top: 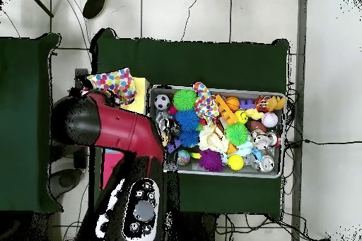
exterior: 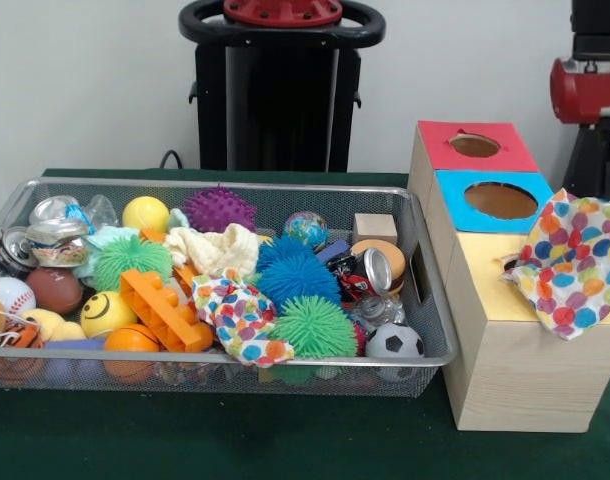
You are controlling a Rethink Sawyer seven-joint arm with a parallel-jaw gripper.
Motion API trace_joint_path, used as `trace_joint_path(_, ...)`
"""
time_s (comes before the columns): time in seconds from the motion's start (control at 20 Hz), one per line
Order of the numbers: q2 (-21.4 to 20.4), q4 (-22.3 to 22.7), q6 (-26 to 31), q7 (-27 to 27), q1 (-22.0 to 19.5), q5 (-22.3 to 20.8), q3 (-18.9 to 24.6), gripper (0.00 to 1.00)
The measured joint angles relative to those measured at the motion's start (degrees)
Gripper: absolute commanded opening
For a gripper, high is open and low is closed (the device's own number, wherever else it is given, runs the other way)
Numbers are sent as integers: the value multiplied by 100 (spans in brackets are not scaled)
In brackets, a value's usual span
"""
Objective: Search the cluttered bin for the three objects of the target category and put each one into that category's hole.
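Observation:
The wire mesh bin [exterior: 235, 357] stands on the green table, full of toys; it also shows in the overhead view [top: 226, 172]. One spotted cloth [exterior: 240, 315] lies in the bin's front middle, seen from above [top: 205, 104] too. A second spotted cloth [exterior: 570, 260] lies draped over the yellow-surround box top [exterior: 480, 275] and hides the hole; it shows overhead [top: 113, 83] as well. A third spotted cloth is not visible. The arm's red and black end [exterior: 590, 100] hangs above that cloth at the right edge. The red arm [top: 106, 125] covers the boxes from above. I cannot see the gripper's state.
The blue-surround hole [exterior: 500, 200] and the red-surround hole [exterior: 475, 145] lie behind the yellow one. In the bin are a cream cloth [exterior: 220, 248], an orange brick [exterior: 165, 310], spiky balls [exterior: 315, 325], a soccer ball [exterior: 393, 343] and cans. The pedestal [exterior: 282, 90] stands behind.

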Motion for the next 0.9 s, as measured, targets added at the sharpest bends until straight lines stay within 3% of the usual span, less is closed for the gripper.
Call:
trace_joint_path(0.45,290,0,-726,0,-171,40,286,0)
trace_joint_path(0.9,495,0,-1006,0,-366,24,435,0)
